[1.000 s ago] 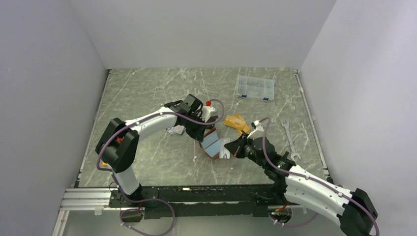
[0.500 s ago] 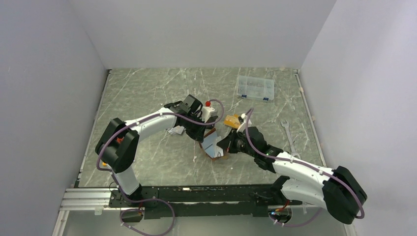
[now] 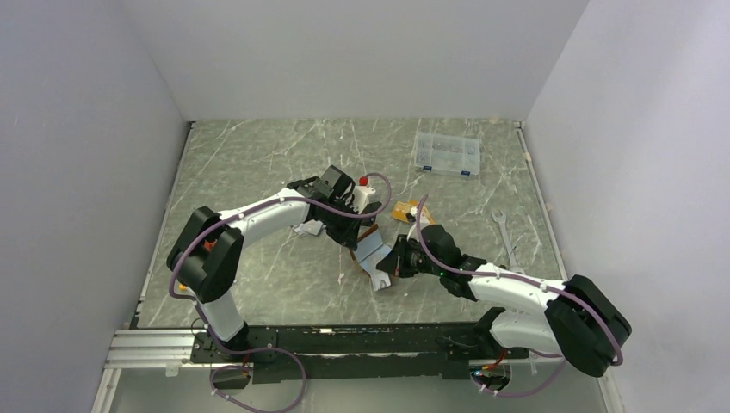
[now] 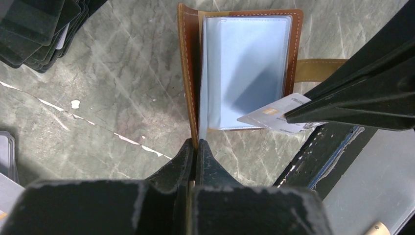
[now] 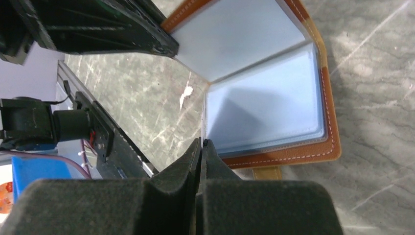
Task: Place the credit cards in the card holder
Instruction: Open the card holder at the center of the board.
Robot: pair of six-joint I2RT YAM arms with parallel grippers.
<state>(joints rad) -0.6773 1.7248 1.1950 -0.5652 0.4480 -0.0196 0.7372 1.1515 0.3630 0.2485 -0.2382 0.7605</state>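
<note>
Worktop (image 3: 258, 172) is carrying the opened card holder (image 3: 372, 249) at its middle in the top view, both arms meeting over it. Left wrist view is showing the left hand (image 4: 194, 147) pinching shut on the holder's brown cover edge, while a silver credit card (image 4: 274, 115) is overlapping the clear sleeve's corner. Right wrist view is showing the right hand (image 5: 201, 147) clamping that card edge-on just beside the sleeve.
</note>
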